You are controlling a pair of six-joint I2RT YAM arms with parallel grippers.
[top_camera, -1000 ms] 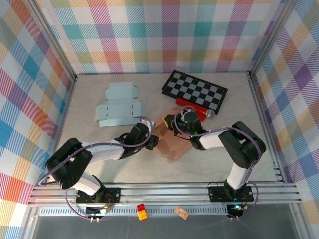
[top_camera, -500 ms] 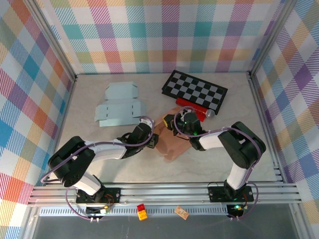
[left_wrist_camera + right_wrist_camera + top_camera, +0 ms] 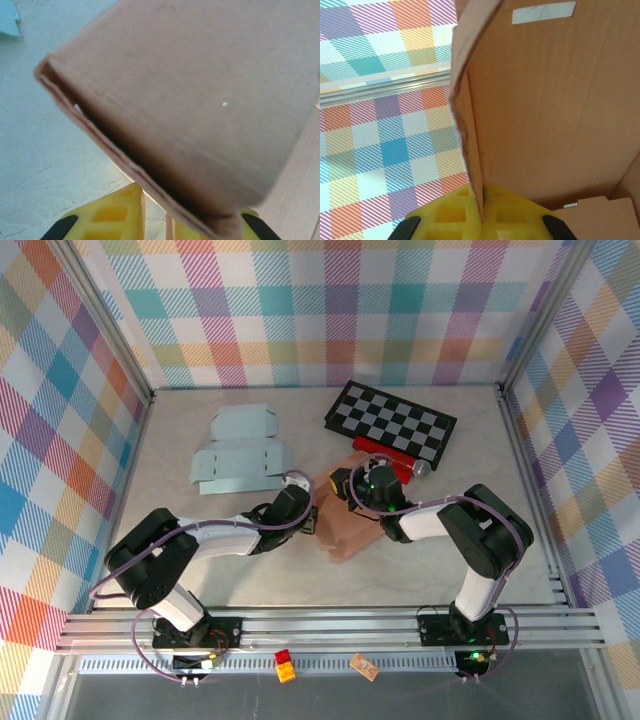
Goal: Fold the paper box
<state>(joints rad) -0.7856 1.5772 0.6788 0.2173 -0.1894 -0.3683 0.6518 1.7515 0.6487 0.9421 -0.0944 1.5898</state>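
One brown box (image 3: 348, 528), one pale-blue blank (image 3: 240, 465) and one checkerboard (image 3: 392, 423) are seen on the table (image 3: 500, 540), worked by two arms. Both arms are stretched low and bent inward toward the centre. The box is placed between them, just in front of the checkerboard. Its wall edge is pinched in the closed right gripper (image 3: 481, 202). A folded flap is set between the narrowed jaws of the left gripper (image 3: 192, 222), though a firm clamp cannot be told.
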